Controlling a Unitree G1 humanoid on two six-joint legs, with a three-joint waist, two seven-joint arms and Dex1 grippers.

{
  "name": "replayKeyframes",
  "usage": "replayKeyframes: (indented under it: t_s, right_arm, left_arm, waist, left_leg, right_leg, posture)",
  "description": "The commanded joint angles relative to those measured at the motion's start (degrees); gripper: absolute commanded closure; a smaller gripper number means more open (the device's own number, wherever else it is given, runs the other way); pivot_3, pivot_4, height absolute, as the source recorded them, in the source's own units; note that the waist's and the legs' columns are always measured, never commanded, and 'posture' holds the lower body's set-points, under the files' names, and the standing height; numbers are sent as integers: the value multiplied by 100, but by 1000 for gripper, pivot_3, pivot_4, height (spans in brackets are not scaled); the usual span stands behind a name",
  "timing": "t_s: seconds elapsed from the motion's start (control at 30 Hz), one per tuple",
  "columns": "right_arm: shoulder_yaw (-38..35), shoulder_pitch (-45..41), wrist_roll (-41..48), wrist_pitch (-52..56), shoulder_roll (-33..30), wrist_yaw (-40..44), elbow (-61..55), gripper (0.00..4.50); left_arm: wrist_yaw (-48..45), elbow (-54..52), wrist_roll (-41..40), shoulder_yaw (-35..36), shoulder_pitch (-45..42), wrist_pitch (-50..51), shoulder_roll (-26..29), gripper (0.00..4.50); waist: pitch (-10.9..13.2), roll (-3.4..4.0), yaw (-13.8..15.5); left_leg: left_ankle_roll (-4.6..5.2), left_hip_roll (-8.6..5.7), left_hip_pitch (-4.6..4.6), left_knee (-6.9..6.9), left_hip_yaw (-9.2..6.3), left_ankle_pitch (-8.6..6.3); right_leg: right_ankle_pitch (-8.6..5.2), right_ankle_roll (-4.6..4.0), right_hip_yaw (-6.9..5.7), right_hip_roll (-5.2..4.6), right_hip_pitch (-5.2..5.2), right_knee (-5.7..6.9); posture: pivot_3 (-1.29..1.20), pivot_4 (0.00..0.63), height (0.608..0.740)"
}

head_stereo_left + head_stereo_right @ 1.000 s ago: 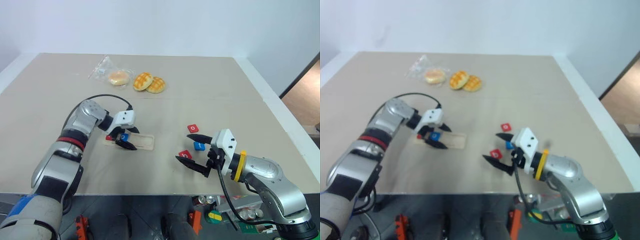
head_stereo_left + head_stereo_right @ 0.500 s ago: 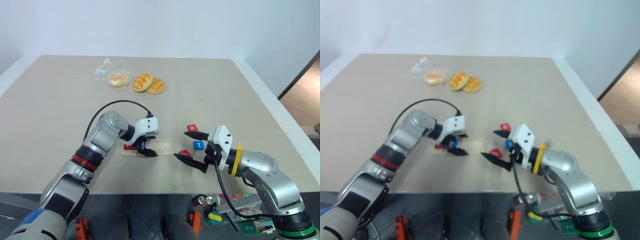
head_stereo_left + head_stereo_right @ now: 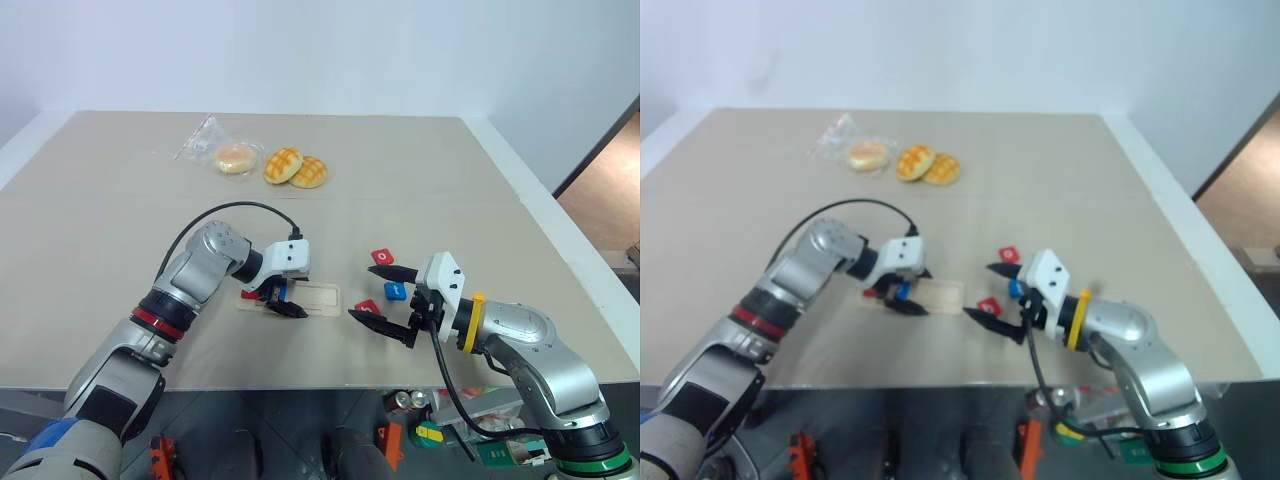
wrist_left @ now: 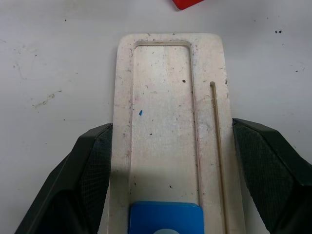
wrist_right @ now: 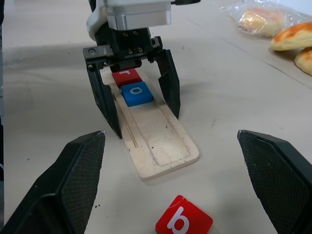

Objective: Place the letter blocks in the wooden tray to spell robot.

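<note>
The wooden tray (image 3: 312,298) lies flat on the table with a red r block (image 5: 126,76) and a blue o block (image 5: 137,93) in its groove at the left end. My left gripper (image 3: 285,301) is shut on the tray, one finger (image 4: 92,165) against each long edge. To the right, my right gripper (image 3: 366,293) stands open just above the table, its fingers on either side of a red b block (image 3: 369,306). A blue t block (image 3: 397,291) and a red o block (image 3: 382,257) lie just beyond it.
Two golden buns (image 3: 297,167) and a bun in a clear bag (image 3: 235,156) lie at the far side of the table. The table's front edge runs close below both grippers.
My left gripper has slid to the right with the tray in it, bringing the tray closer to the right gripper. The right gripper has stayed put and open.
</note>
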Motion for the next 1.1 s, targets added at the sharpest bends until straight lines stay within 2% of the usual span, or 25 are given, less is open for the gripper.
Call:
replayKeyframes:
  t_s: [0.03,0.1,0.17,0.23,0.43,0.7,0.77,0.87,1.0,1.1]
  right_arm:
    - [-80,-23,-20,-131,-56,76,-33,0]
    - [-76,-31,-35,-145,-50,101,-4,0]
    - [-57,-51,-41,-160,-49,143,34,0]
    - [-25,-86,-55,-190,-66,215,84,0]
    - [51,-600,-85,-278,-308,806,584,0]
    - [507,-1219,-695,-1249,-578,1854,1946,0]
    - [654,-1371,-869,-1617,-579,2152,2379,0]
    - [738,-1525,-915,-1808,-489,2377,2695,0]
    - [778,-1615,-950,-1969,-321,2475,2940,0]
    - [841,-1674,-999,-2060,-221,2522,3050,0]
  left_arm:
    - [101,137,130,-104,-4,-43,41,1307]
    - [89,93,64,-95,27,-3,-3,1307]
    - [121,69,35,-81,42,-85,-39,276]
    - [136,47,-61,-21,19,-23,-101,57]
    - [-94,-440,-489,347,-102,310,121,57]
    - [-335,-1774,-2146,1428,637,1215,480,57]
    - [-68,-2471,-2680,1821,1253,1649,502,57]
    - [808,-3507,-3176,2262,2150,2252,295,57]
    - [1668,-4229,-3476,2474,2785,2541,98,57]
    - [2110,-4452,-3635,2608,3011,2510,-42,57]
  waist:
    - [0,0,0]
    - [0,0,0]
    - [0,0,0]
    - [0,1,0]
    - [8,8,-3]
    - [11,12,-12]
    - [11,14,-28]
    - [13,17,-32]
    - [15,15,8]
    - [15,15,6]
  left_leg:
    - [0,0,0,0,0,0]
    - [0,0,3,1,0,0]
    - [0,-1,6,3,1,0]
    - [0,-1,7,5,2,0]
    - [0,-3,-4,5,9,0]
    - [0,4,-4,-12,6,0]
    - [1,4,-4,-14,5,-1]
    - [1,6,-5,-15,10,-2]
    - [-3,3,-5,-10,-3,0]
    - [-8,-2,30,-1,-1,5]
  right_leg:
    - [0,0,0,0,1,0]
    - [1,1,0,0,2,0]
    - [3,1,1,-1,5,0]
    - [4,2,3,-2,6,0]
    - [5,6,9,-3,-4,-1]
    - [-6,-4,2,1,-12,-1]
    - [-9,-1,0,1,-13,-1]
    - [-11,1,8,-4,-15,-1]
    - [-7,2,-5,-10,-8,0]
    - [2,2,-6,-16,28,-2]
  posture:
    - [0,150,740]
    - [0,150,740]
    - [0,150,740]
    - [0,150,740]
    - [0,150,740]
    - [0,150,740]
    - [0,150,740]
    - [0,150,740]
    - [0,150,740]
    - [0,150,740]
